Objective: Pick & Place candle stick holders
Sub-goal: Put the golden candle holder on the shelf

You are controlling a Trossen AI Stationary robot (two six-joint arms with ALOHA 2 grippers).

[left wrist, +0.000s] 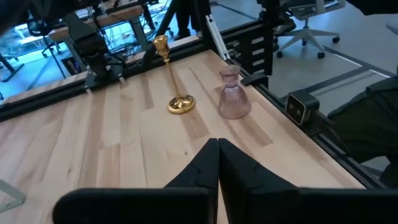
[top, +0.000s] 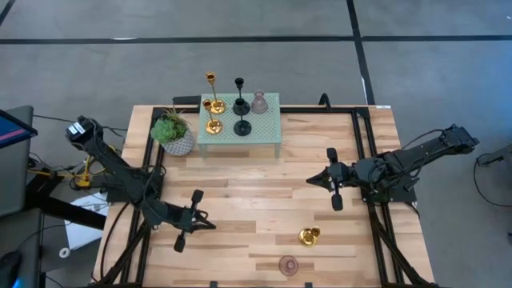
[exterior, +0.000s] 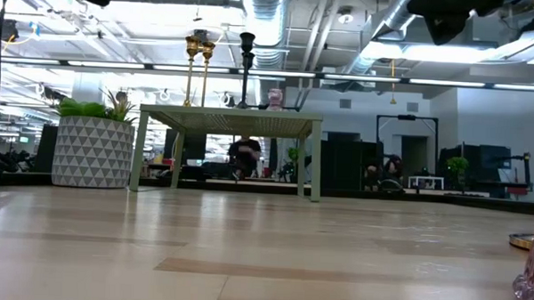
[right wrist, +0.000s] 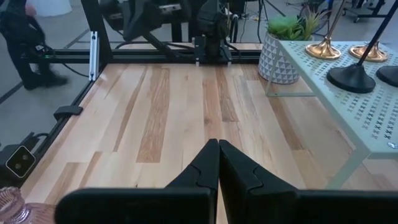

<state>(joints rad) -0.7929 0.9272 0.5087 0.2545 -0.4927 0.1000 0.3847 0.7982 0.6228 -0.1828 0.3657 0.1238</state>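
While both arms are well above the tabletop (top: 240, 208), five candle stick holders (top: 238, 108) stand grouped on the small green stand (top: 272, 128), apparently the collection spot, beside the potted plant (top: 174, 134). Well away from the stand lie a gold holder (top: 310, 236) and a pink holder (top: 288, 265), probably next. Left pincer (left wrist: 218, 163) and right pincer (right wrist: 218, 163) are closed, empty. No writing is legible.

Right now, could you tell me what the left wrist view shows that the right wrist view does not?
Only the left wrist view shows the gold holder standing on the bare table, with the whole pink holder beside it. Only the right wrist view shows the small green table's top, the black holders' bases and the potted plant. Both show shut fingers over wood.
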